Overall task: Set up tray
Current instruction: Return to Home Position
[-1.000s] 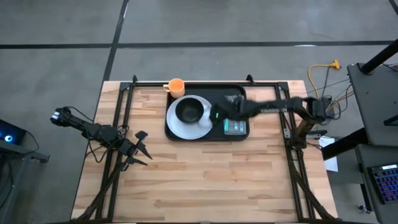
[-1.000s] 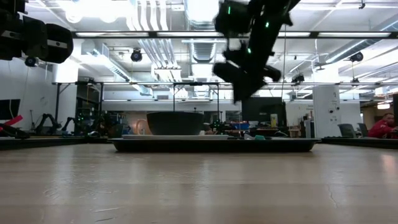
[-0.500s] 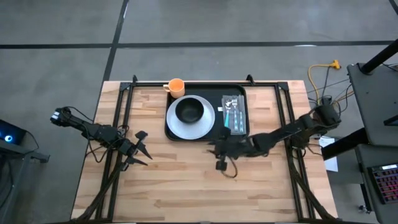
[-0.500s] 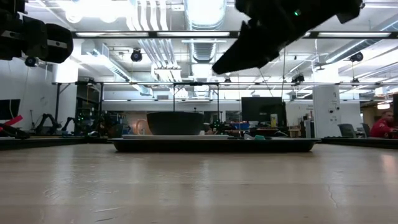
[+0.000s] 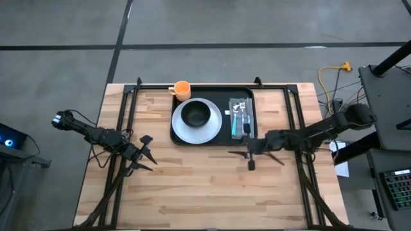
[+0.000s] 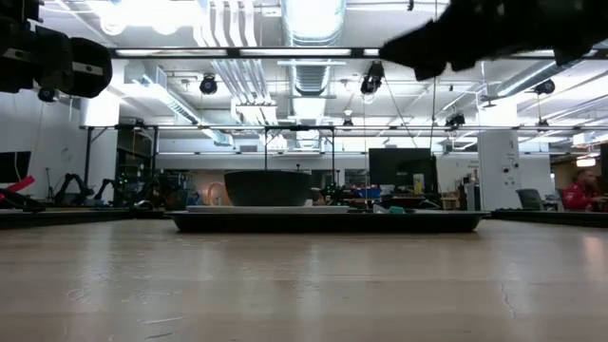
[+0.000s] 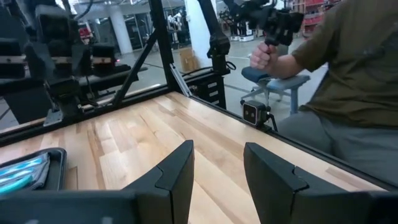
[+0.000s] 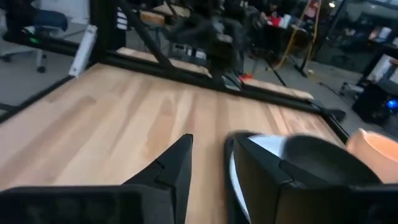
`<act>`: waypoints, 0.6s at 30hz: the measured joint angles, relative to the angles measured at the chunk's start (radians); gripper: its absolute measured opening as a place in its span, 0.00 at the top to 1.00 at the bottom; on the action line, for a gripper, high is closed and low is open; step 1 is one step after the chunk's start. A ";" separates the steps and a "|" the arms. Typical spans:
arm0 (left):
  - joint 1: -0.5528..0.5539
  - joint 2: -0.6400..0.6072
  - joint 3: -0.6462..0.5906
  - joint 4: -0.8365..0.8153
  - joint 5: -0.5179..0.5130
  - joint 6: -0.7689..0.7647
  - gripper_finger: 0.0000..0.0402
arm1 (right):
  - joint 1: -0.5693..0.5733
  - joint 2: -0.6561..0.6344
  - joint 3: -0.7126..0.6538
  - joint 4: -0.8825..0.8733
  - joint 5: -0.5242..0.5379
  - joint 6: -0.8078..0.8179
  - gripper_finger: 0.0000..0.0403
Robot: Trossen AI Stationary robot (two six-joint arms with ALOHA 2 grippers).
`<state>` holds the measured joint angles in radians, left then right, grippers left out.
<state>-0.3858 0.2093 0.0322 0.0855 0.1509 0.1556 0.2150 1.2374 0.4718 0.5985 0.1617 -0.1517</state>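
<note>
The tray (image 5: pixel 226 136) lies at the far edge of the table (image 5: pixel 192 189), the right gripper (image 5: pixel 243 158) hovers spread-fingered above the table's middle, and the left gripper (image 5: pixel 148 154) waits, fingers apart, by the table's left edge.

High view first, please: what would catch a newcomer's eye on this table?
The black tray at the table's far edge stands out, with a white plate and dark bowl, green cutlery on a gray napkin, and an orange cup at its far left corner. The right gripper hangs open over bare wood in front of it; the left gripper waits at the left.
</note>
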 joint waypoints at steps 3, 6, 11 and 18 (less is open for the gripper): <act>0.000 -0.001 0.000 0.000 0.000 0.000 0.70 | -0.046 -0.057 -0.054 0.013 -0.029 -0.013 0.74; 0.000 0.000 0.000 0.000 0.000 0.000 0.70 | -0.081 -0.122 -0.098 0.049 -0.034 -0.031 0.75; 0.000 0.005 0.000 0.000 0.000 0.000 0.70 | -0.096 -0.232 -0.188 0.099 -0.071 -0.098 0.75; 0.000 0.010 0.000 0.000 0.000 0.000 0.70 | -0.095 -0.433 -0.314 0.152 -0.096 -0.118 0.75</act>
<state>-0.3857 0.2190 0.0322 0.0856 0.1509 0.1557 0.1196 0.8046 0.1573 0.7506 0.0656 -0.2697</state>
